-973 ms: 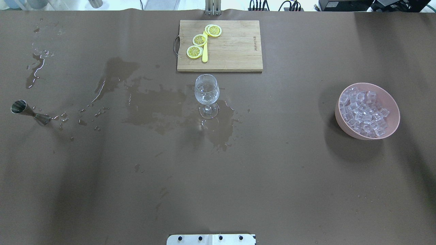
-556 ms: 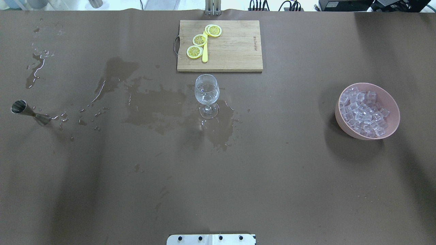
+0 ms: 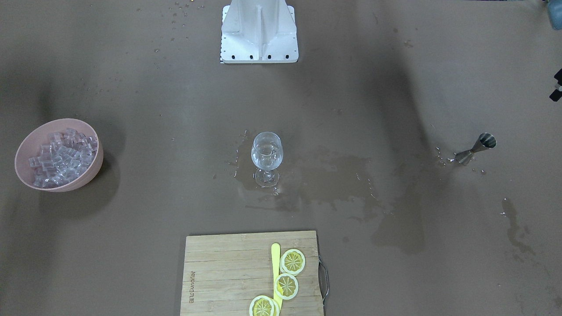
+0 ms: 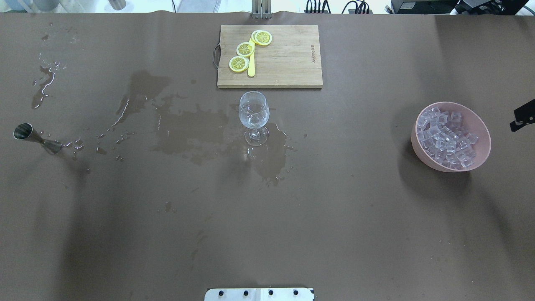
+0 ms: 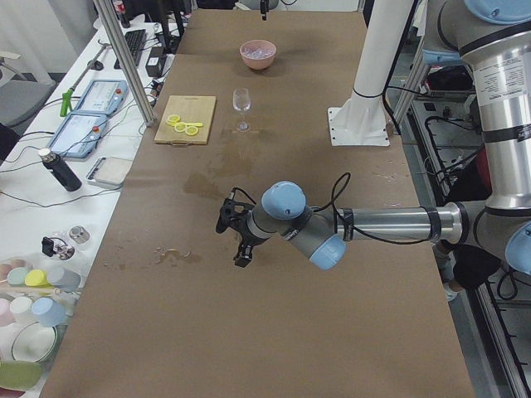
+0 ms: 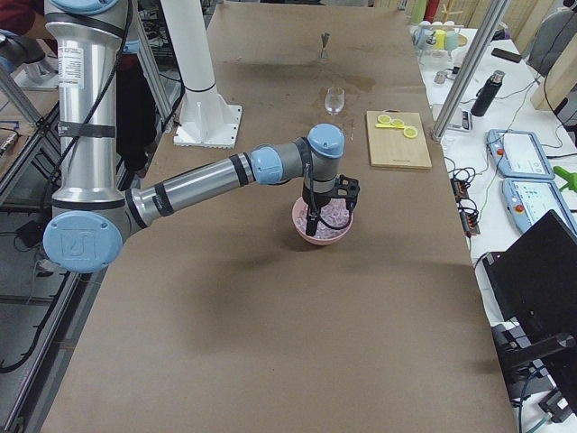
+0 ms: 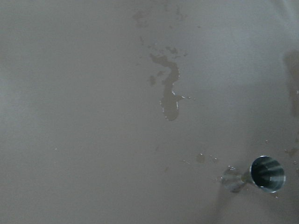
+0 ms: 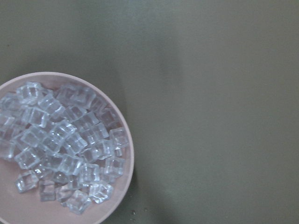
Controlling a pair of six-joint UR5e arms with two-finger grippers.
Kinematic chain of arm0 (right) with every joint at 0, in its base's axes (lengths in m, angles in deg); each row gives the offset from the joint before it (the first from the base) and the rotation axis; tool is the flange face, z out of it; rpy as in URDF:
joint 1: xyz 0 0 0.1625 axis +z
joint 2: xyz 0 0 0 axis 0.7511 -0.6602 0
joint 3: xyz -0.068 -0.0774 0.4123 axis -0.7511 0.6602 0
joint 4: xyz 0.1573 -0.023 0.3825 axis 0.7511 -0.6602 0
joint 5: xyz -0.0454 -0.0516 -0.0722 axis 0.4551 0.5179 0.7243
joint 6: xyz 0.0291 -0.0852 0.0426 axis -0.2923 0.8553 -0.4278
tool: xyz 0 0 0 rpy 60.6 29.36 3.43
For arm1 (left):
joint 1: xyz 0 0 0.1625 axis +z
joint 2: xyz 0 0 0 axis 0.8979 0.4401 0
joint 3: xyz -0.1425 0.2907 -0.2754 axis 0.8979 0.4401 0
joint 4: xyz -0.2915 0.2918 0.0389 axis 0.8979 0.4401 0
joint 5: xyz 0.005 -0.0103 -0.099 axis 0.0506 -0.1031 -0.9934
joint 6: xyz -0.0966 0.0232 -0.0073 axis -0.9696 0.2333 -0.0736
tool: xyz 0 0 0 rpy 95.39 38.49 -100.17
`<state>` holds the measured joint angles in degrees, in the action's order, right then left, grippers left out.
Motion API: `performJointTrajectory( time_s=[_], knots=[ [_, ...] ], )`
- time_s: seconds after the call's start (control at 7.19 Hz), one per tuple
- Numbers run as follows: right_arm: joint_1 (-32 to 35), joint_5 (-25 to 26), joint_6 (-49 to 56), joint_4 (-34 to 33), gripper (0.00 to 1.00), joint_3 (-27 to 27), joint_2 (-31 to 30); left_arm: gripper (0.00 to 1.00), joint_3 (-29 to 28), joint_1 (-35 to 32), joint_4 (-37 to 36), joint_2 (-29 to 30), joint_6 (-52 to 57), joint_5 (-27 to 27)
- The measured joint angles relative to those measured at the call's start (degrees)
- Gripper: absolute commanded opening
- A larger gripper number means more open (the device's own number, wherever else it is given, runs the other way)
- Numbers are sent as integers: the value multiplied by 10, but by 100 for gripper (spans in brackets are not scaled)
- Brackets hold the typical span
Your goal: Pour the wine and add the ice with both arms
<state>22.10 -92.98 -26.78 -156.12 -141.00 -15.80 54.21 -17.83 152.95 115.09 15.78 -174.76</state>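
The right gripper (image 6: 325, 221) hangs high, just beyond the pink bowl's outer side, its fingers pointing down. In its wrist view the bowl sits off to the lower left rather than dead centre. The left gripper (image 5: 232, 245) hovers over bare table, with the steel jigger (image 4: 36, 138) standing upright a little ahead and to one side of it, apart. Both grippers have their fingers spread, and nothing can be made out between them. The stemmed glass (image 4: 253, 112) stands well away from both, roughly between them, amid wet patches (image 4: 188, 129).

The ice looks light but glassy and slick, and the cubes lie loose and jumbled, so a pinch would likely do best square across one cube's flat faces near the top of the heap. The jigger seems stiff and light but smooth, and its narrow waist looks the surest hold. Whether it holds wine cannot be seen.
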Motion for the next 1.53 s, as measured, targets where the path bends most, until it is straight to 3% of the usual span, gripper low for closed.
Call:
performJointTrajectory(
  time_s=[0.42, 0.83, 1.53],
  knots=[
    [-28, 9, -33, -3, 100, 32, 59, 98, -15, 62, 129, -1, -70, 20],
    [-60, 13, -75, -5, 100, 72, 107, 98, -40, 83, 206, 1, -80, 25],
    [-81, 32, -92, 18, 98, 115, 123, 98, -132, 129, 325, 16, -84, 84]
  ],
)
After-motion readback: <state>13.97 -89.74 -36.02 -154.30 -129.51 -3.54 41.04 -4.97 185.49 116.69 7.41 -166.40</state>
